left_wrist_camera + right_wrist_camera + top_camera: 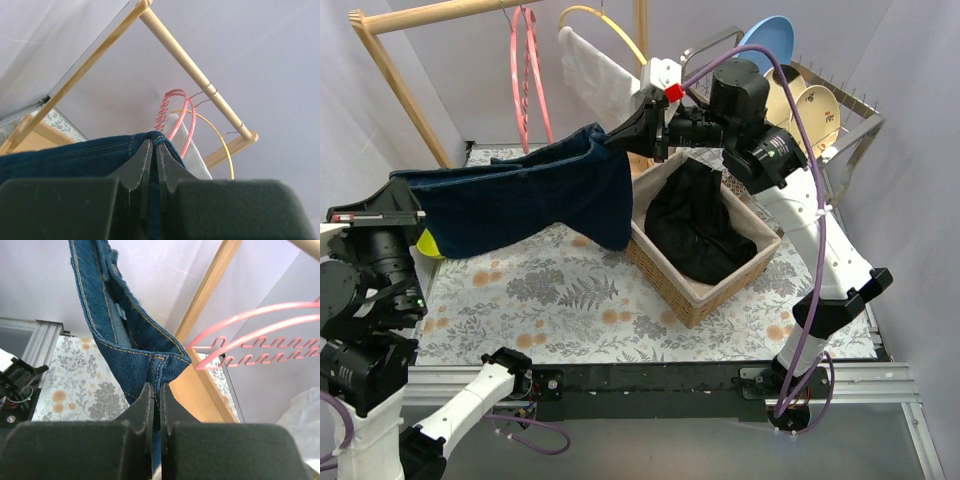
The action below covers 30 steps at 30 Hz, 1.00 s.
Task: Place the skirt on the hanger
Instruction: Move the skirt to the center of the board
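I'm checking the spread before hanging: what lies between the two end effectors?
The denim skirt, stretched from left end effector to right end effector; the top view shows it.

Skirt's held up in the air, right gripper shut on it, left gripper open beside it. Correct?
No. The left gripper is shut on the skirt too; the left wrist view shows it clamped on the denim. The rest stands: skirt in the air, right gripper shut on it.

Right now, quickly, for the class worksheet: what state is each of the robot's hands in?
Left hand: closed, gripping the waistband of the denim skirt.
Right hand: closed, gripping the same skirt at its other end.
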{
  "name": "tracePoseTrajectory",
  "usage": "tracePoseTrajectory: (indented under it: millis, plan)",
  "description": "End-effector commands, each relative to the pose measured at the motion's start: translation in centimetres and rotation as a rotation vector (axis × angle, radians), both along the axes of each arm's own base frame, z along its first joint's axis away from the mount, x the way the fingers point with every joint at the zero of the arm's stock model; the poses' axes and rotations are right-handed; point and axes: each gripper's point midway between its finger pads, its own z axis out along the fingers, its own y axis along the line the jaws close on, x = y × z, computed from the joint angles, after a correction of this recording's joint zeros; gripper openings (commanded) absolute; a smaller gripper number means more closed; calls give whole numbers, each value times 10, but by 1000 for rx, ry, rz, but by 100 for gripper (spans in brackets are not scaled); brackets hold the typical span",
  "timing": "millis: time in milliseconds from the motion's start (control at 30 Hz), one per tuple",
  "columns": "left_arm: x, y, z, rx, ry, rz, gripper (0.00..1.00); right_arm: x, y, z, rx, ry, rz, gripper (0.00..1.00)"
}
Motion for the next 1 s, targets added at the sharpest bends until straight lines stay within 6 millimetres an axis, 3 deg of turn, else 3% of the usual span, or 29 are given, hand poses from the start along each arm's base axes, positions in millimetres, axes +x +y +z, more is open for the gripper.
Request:
tracePoseTrajectory:
  millis: [0,33,100,133,200,233,267,333,400,500,567,667,833,967]
  plan:
    - [-20,19,-2,32,24,69,0,-2,-14,3,27,14,-29,1]
    - [-18,15,-19,35,60,47,0,-11,-17,-2,18,14,-1,1]
    - [-9,-1,-45,-7,96,-32,0,-24,-17,-34,-30,47,77,1]
    - [2,-10,-83,11,195,-58,0,-31,-19,-66,-79,98,99,1]
    - [-1,-23,-121,-31,247,-136,0,-42,-23,-107,-146,146,154,1]
    - [-3,-28,-140,-60,281,-164,0,-49,-27,-142,-201,210,170,1]
    - [-6,-31,-167,-82,314,-183,0,-55,-32,-161,-242,227,191,1]
    - [-14,-36,-188,-116,348,-217,0,-65,-40,-191,-299,271,215,1]
    - [-24,-30,-190,-134,331,-213,0,-68,-44,-199,-328,277,209,1]
    - [-29,-22,-182,-129,322,-180,0,-62,-45,-180,-295,242,151,1]
    - [-25,-23,-178,-119,319,-177,0,-56,-42,-156,-240,181,128,1]
    - [-13,-32,-186,-110,359,-195,0,-51,-39,-146,-214,177,116,1]
    - [-1,-42,-228,-122,441,-204,0,-35,-32,-182,-267,243,65,1]
    - [-2,-35,-237,-139,439,-160,0,-19,-26,-203,-299,292,13,1]
